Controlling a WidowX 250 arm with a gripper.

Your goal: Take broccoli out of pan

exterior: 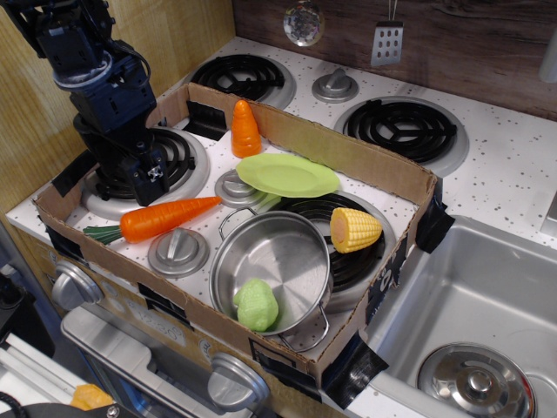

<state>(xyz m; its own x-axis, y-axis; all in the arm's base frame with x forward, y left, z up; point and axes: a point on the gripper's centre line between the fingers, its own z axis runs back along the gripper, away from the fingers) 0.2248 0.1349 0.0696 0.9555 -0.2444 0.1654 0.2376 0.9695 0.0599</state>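
The broccoli [257, 305], a small light-green lumpy toy, lies inside the pan at its front edge. The pan [287, 248] is a shiny steel pot with wire loop handles, standing at the front middle of the cardboard tray. My gripper [137, 177] is black and points down over the left burner, well to the left of and behind the pan. Its fingers look spread apart and hold nothing.
A cardboard tray wall [348, 152] rings the stove top. Inside lie a long carrot [165, 218] left of the pan, a corn cob [354, 230] to its right, a flat green plate [287, 175] behind it and an orange cone-shaped carrot [245, 131]. A sink [474, 296] is at the right.
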